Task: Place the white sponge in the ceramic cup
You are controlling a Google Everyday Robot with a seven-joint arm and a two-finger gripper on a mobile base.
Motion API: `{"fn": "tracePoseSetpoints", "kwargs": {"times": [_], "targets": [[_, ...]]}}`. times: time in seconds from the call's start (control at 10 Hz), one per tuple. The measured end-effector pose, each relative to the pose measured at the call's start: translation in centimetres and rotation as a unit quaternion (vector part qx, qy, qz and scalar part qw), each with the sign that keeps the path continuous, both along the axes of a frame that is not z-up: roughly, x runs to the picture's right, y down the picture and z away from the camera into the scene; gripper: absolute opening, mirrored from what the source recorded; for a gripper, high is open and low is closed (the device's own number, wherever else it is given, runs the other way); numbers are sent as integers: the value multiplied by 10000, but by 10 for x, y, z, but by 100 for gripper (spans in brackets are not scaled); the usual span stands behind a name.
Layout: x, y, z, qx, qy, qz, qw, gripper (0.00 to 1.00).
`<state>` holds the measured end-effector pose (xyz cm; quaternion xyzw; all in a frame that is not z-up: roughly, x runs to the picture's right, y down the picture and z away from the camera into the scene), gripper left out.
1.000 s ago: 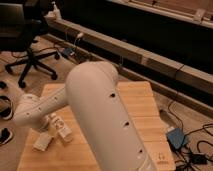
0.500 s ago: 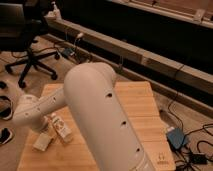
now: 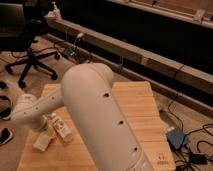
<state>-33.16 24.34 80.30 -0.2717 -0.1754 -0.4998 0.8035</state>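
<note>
Wooden surface (image 3: 135, 115) carries the white sponge (image 3: 42, 141), seemingly free for pickup beside a labelled bottle (image 3: 61, 128); our gripper (image 3: 10, 111) hangs left, its grip we cannot tell.

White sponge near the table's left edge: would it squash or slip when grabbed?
The white sponge looks like a small, flat, soft-edged block, so it is probably light and squashy and unlikely to roll. Lying flat on the wooden table, it may slide if nudged. The claw hangs close beside it.
</note>
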Motion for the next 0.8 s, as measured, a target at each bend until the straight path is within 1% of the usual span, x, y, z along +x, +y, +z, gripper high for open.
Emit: {"fn": "tracePoseSetpoints", "kwargs": {"times": [0.2, 0.4, 0.8], "targets": [[3, 1, 1, -46, 67, -2, 10000, 65], [4, 2, 4, -79, 114, -6, 9999, 58], [2, 2, 6, -108, 158, -12, 9998, 58]]}}
